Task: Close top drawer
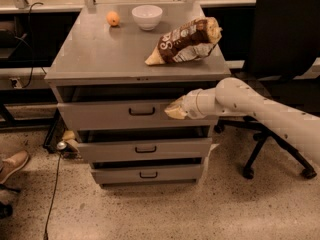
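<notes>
The top drawer (pixel 107 115) is sitting in the middle of the frame, just under the grey cabinet top (pixel 100 54), and it is standing partly open. The gripper (pixel 172 111) is reaching in from the right side and touching the drawer front just right of the dark handle (pixel 142 111). Its fingers are looking pressed together, pinching nothing.
</notes>
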Robot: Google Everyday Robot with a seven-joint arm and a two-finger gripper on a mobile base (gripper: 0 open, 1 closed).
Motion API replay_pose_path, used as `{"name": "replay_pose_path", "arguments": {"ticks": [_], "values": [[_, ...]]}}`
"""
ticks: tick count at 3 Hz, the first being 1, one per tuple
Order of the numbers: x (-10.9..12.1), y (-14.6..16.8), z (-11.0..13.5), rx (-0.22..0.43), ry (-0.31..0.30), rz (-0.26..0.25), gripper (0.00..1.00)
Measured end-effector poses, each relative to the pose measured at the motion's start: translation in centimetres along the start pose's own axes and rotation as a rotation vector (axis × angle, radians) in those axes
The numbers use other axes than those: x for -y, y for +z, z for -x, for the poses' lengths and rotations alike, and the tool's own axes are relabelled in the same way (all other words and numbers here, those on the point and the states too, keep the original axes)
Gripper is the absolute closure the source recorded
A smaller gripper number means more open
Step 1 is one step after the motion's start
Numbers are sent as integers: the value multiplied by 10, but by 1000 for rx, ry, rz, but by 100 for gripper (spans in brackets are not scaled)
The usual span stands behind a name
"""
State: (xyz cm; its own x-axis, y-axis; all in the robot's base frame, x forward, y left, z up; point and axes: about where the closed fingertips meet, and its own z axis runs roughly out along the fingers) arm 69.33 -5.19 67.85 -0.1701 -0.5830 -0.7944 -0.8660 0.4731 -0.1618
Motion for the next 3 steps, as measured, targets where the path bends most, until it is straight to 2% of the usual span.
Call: {"name": "replay_pose_path", "arguments": {"ticks": [1, 2, 3], "values": [[0, -1, 1, 3, -2, -2, 100], [-17, -32, -15, -1, 19, -12, 100], [-58, -91, -45, -2, 89, -40, 100]]}}
